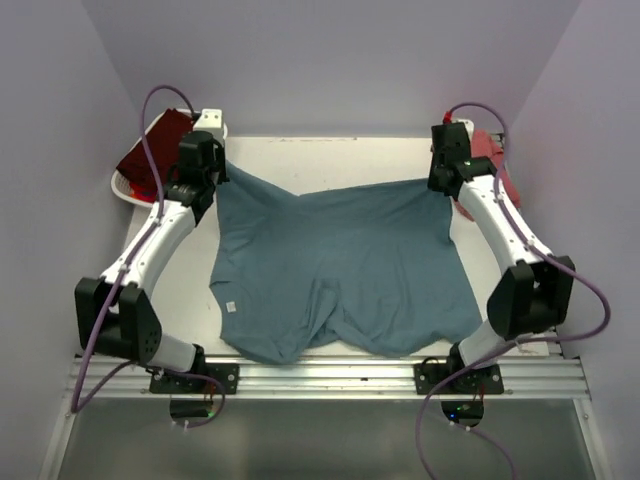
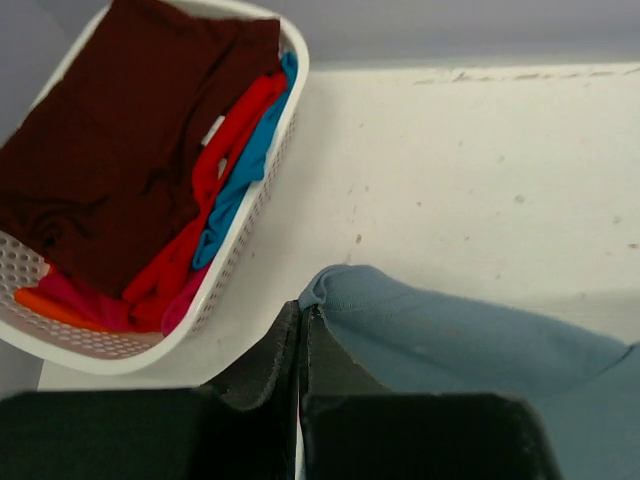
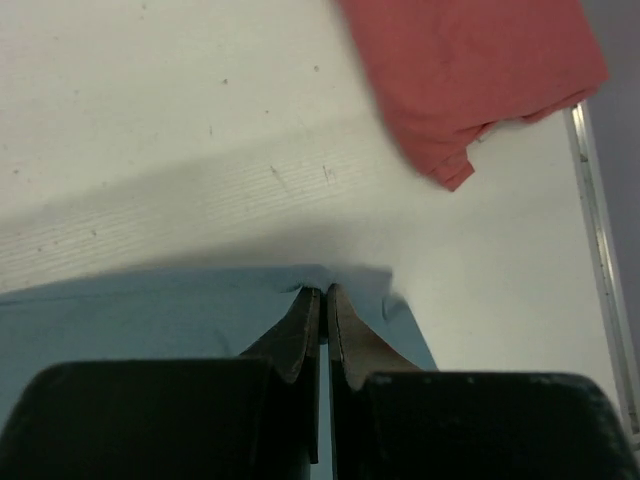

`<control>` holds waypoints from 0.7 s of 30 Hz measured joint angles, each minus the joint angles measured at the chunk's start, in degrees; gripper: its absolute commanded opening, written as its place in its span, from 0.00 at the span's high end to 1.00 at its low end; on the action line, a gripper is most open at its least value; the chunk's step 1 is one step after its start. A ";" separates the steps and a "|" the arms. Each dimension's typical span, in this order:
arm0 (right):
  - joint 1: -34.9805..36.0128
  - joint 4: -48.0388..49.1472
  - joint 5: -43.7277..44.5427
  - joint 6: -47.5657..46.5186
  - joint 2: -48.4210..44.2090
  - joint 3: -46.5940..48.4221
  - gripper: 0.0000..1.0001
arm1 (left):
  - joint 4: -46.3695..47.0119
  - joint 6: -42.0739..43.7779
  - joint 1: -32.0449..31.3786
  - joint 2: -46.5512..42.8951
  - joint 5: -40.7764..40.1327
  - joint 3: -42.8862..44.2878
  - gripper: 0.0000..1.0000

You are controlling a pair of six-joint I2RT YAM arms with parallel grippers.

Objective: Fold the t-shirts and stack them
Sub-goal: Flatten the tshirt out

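Observation:
A large slate teal-blue t-shirt (image 1: 340,270) lies spread on the white table, its far edge stretched between both arms. My left gripper (image 1: 207,176) is shut on the shirt's far left corner (image 2: 345,290). My right gripper (image 1: 445,172) is shut on its far right corner (image 3: 300,285). A salmon-red t-shirt (image 3: 465,70) lies at the far right, beyond my right gripper; it also shows in the top view (image 1: 492,150). Dark maroon (image 2: 120,140), red (image 2: 215,180) and bright blue (image 2: 240,180) t-shirts lie in the basket.
A white oval plastic basket (image 2: 250,250) stands at the far left corner, just left of my left gripper, also in the top view (image 1: 125,190). Purple-grey walls close in the table on three sides. A metal rail (image 1: 330,375) runs along the near edge.

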 measured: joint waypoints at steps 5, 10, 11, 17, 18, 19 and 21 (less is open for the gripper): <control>-0.33 3.15 -0.20 0.61 9.01 1.03 1.00 | 1.07 -0.17 2.95 10.43 -0.59 1.70 1.00; -0.50 8.20 -3.87 0.79 6.36 0.35 1.00 | 1.60 -1.11 3.61 12.83 0.57 4.00 1.00; -0.50 10.43 -5.86 0.76 3.43 -1.55 1.00 | 1.77 -1.46 3.63 11.82 1.68 4.00 1.00; -0.42 17.84 -21.77 0.33 -29.05 -13.57 1.00 | 1.66 -3.13 3.34 -12.81 12.31 -0.52 1.00; -0.42 18.64 -24.44 0.24 -33.86 -13.94 1.00 | 1.42 -3.26 2.99 -19.63 14.80 -1.07 1.00; -0.42 19.69 -27.65 0.11 -39.39 -14.08 1.00 | 1.49 -3.52 2.62 -25.22 16.74 -1.11 1.00; -0.35 22.99 -34.56 0.42 -50.42 -14.29 1.00 | 1.81 -4.20 1.81 -38.88 22.12 -0.26 1.00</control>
